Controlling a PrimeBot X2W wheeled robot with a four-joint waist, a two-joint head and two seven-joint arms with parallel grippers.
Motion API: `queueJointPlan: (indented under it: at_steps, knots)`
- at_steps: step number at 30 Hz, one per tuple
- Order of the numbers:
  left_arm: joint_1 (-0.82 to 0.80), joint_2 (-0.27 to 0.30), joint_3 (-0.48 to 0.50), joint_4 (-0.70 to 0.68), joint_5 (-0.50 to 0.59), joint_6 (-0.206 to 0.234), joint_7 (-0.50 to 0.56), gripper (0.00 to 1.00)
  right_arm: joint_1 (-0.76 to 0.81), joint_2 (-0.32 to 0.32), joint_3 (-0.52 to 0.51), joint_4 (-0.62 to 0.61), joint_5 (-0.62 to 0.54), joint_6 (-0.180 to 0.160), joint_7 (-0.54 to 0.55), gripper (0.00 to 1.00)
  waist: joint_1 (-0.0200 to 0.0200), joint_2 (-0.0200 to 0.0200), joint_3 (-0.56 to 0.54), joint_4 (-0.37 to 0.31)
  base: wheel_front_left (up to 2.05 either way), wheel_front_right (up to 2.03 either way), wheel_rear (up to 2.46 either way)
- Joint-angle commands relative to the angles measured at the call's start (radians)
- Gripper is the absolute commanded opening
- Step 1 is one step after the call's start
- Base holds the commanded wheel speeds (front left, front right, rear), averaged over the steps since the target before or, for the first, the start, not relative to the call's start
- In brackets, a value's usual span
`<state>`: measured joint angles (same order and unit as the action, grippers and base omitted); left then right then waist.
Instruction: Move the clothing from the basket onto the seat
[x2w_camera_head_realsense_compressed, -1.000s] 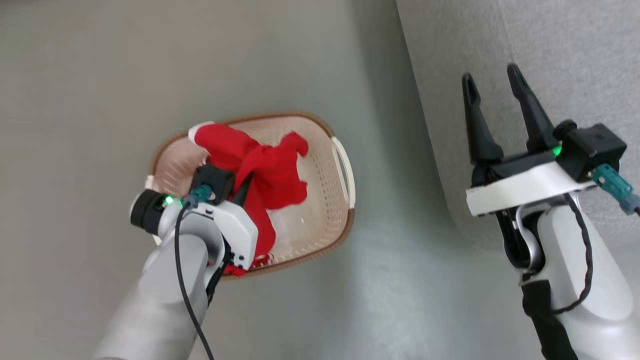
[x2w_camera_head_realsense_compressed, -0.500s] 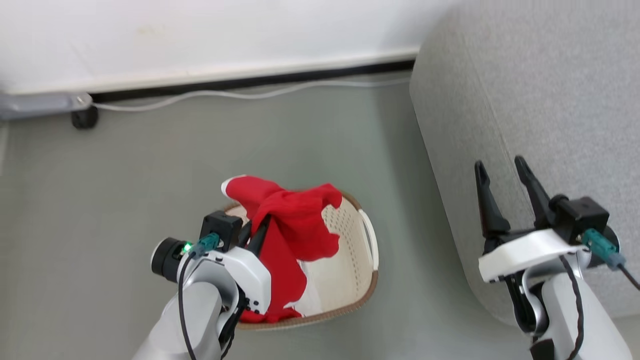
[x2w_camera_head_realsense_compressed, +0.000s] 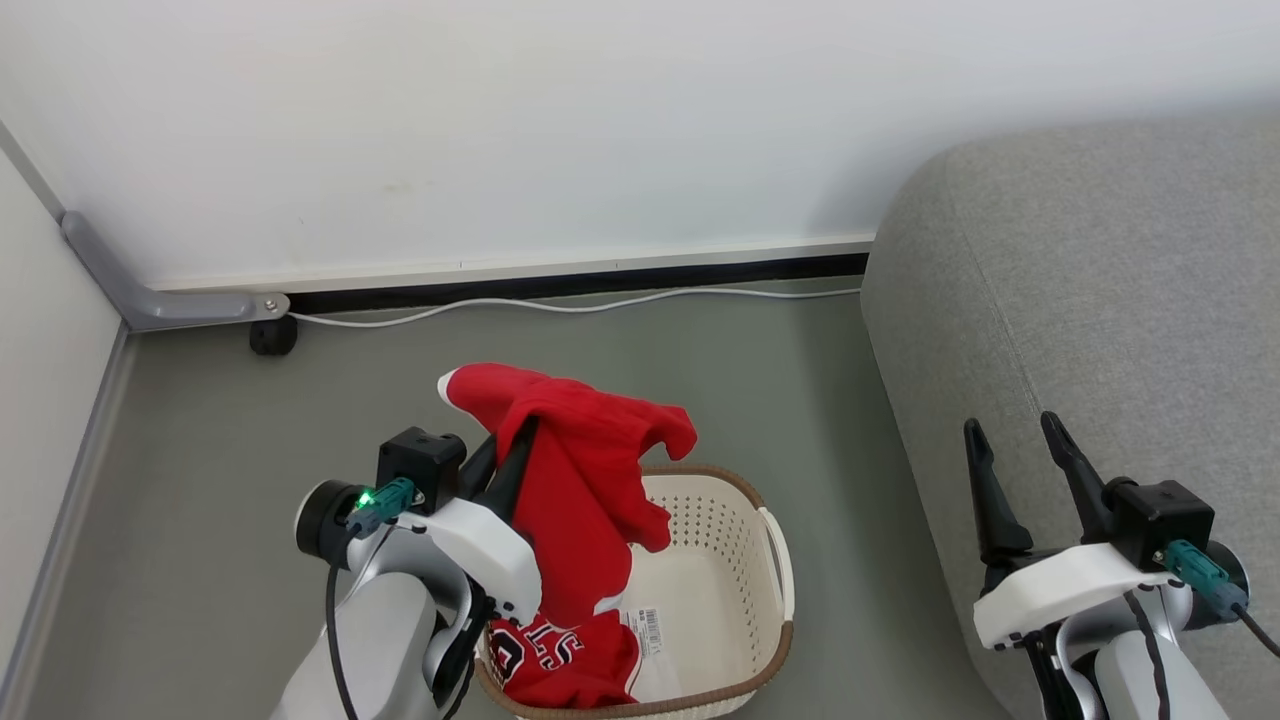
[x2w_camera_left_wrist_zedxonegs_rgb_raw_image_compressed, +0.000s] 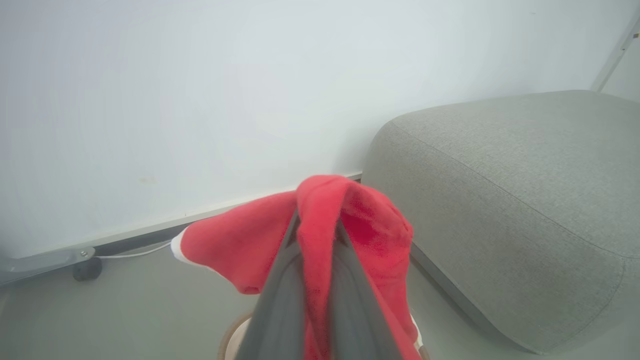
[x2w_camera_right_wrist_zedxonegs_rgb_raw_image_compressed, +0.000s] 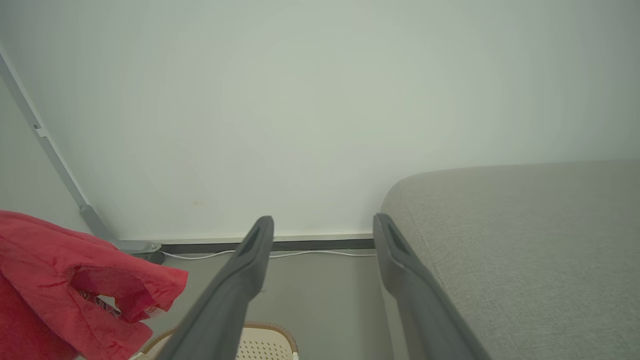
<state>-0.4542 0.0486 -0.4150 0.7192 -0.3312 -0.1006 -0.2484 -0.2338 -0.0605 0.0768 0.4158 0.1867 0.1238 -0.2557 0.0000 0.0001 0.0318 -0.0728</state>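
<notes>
While the head cam looks down, the L gripper (x2w_camera_head_realsense_compressed: 510, 455) is clamped on the plain red garment (x2w_camera_head_realsense_compressed: 585, 470), fingers pinched together w/ cloth between them. The garment is raised above the basket (x2w_camera_head_realsense_compressed: 705, 515). Its upper folds drape over the fingertips and its lower end hangs into the basket's near-L part. The jersey (x2w_camera_head_realsense_compressed: 560, 655), w/ black-and-white lettering, lies crumpled on the basket floor at the near-L corner, just beside the paper label (x2w_camera_head_realsense_compressed: 648, 628); whether it touches the hanging garment can't be told. The basket stands on the grey floor (x2w_camera_head_realsense_compressed: 200, 450), near the rounded end of the seat (x2w_camera_head_realsense_compressed: 1080, 300) but apart from it, and well off the floor's far edge, where a white cable (x2w_camera_head_realsense_compressed: 560, 305) runs along the wall (x2w_camera_head_realsense_compressed: 600, 120). The R gripper (x2w_camera_head_realsense_compressed: 1010, 425), at lower R, has its fingers spread wide w/ nothing between them.

L wrist cam: the L gripper (x2w_camera_left_wrist_zedxonegs_rgb_raw_image_compressed: 317, 225) has its fingers (x2w_camera_left_wrist_zedxonegs_rgb_raw_image_compressed: 280, 300) pressed together, w/ a ridge of the plain red garment (x2w_camera_left_wrist_zedxonegs_rgb_raw_image_compressed: 235, 240) squeezed between them and spilling to both sides. The basket (x2w_camera_left_wrist_zedxonegs_rgb_raw_image_compressed: 230, 335) rim shows at the bottom edge. The seat (x2w_camera_left_wrist_zedxonegs_rgb_raw_image_compressed: 500, 190) is at view R.

R wrist cam: the R gripper (x2w_camera_right_wrist_zedxonegs_rgb_raw_image_compressed: 322, 220) is agape, holding nothing, w/ wall and cable seen through the gap. The seat (x2w_camera_right_wrist_zedxonegs_rgb_raw_image_compressed: 525, 250) lies at view R, the plain red garment (x2w_camera_right_wrist_zedxonegs_rgb_raw_image_compressed: 60, 265) at view L, and the basket (x2w_camera_right_wrist_zedxonegs_rgb_raw_image_compressed: 270, 330) rim at the bottom.
</notes>
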Motion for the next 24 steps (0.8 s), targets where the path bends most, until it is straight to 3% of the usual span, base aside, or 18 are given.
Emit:
queueJointPlan:
  at_steps: [1, 24]
  knots:
    - [-0.026, 0.022, 0.038, -0.042, 0.013, -0.009, -0.013, 0.0, -0.005, -0.001, 0.02, -0.018, -0.003, 0.007, -0.006, 1.0, 0.0, -0.0001, -0.01, 0.007, 0.0, 0.0, 0.0]
    - [-0.209, 0.138, -0.007, -0.309, -0.01, -0.028, 0.038, 0.0, 0.022, 0.004, 0.018, -0.008, 0.001, 0.007, -0.006, 1.0, 0.0, -0.0001, -0.027, 0.019, 0.0, 0.0, 0.0]
